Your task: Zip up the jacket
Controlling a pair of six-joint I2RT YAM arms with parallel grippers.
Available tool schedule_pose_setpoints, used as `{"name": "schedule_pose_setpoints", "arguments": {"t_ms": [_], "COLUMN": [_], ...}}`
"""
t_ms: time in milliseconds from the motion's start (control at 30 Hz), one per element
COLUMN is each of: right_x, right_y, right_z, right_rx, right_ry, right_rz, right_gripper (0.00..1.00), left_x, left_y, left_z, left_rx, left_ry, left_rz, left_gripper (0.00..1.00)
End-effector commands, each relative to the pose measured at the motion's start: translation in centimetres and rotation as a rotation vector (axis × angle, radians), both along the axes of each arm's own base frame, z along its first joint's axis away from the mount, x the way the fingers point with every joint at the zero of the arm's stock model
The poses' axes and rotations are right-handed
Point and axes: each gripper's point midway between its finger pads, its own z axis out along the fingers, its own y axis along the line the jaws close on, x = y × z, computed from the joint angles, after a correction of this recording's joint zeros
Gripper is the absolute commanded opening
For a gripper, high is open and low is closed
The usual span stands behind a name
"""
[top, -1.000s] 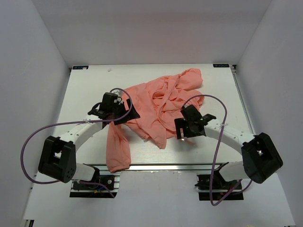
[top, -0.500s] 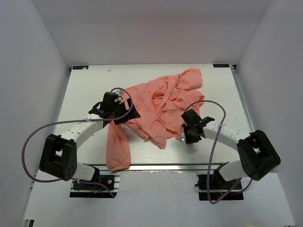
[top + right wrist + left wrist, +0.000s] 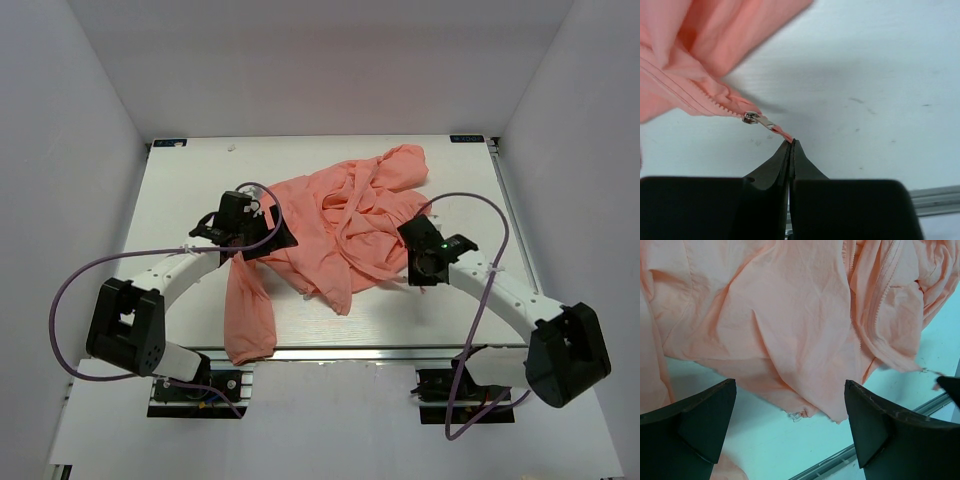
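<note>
The salmon-pink jacket (image 3: 330, 215) lies crumpled across the middle of the white table, one sleeve (image 3: 248, 320) stretching toward the front edge. My left gripper (image 3: 262, 236) hovers open over the jacket's left part; in its wrist view the fabric (image 3: 780, 315) and a hem edge lie between its wide-apart fingers (image 3: 790, 412). My right gripper (image 3: 416, 266) sits at the jacket's right edge. Its wrist view shows the tips (image 3: 791, 142) shut on the pink tab of the metal zipper pull (image 3: 752, 118), with zipper teeth running left into the jacket (image 3: 685, 50).
An aluminium rail (image 3: 340, 352) runs along the table's front edge. White walls close in the left, right and back sides. Purple cables loop from both arms, one near the right arm (image 3: 470, 215). Bare tabletop (image 3: 880, 75) stretches to the right of the zipper pull.
The right gripper went from open to shut on the zipper pull tab, and its arm swung out to the right. The left arm barely moved.
</note>
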Motion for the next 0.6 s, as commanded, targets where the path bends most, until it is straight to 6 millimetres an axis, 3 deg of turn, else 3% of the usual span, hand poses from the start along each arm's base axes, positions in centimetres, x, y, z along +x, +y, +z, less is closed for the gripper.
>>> {"name": "schedule_pose_setpoints", "arguments": {"t_ms": [0,67,133,233,267,300,367,467,567], "right_x": [1.0,1.3,1.8,1.4,-0.1,-1.0,-4.7,-9.0,-11.2], "right_y": [-3.5,-4.1,-3.4,0.7,4.1,5.9,9.2,12.2,13.2], "right_z": [4.4,6.5,7.6,7.5,7.2,7.0,5.2,1.8,-1.1], "right_rx": [-0.151,-0.181,-0.155,-0.011,0.108,0.15,0.203,0.184,0.118], "right_ry": [-0.102,-0.127,-0.143,-0.143,-0.106,-0.089,0.011,0.149,0.259], "right_rz": [-0.121,-0.133,-0.084,0.15,0.296,0.431,0.609,0.792,0.856], "right_gripper": [0.0,0.0,0.0,0.0,0.0,0.0,0.0,0.0,0.0], "left_x": [1.1,1.1,1.1,0.9,0.9,0.9,0.9,0.7,0.4], "left_y": [-0.6,-0.6,-0.5,-0.5,-0.6,-0.6,-0.5,-0.5,-0.3], "left_z": [1.7,1.5,1.4,1.1,1.1,1.1,1.0,0.7,0.6], "left_rx": [-0.015,-0.013,-0.008,-0.012,-0.012,-0.013,-0.011,-0.007,0.001], "left_ry": [-0.059,-0.055,-0.051,-0.045,-0.045,-0.042,-0.037,-0.026,-0.014], "left_rz": [-0.016,-0.016,-0.015,-0.014,-0.016,-0.016,-0.014,-0.018,-0.015], "left_gripper": [0.98,0.98,0.98,0.98,0.98,0.98,0.98,0.98,0.98]}}
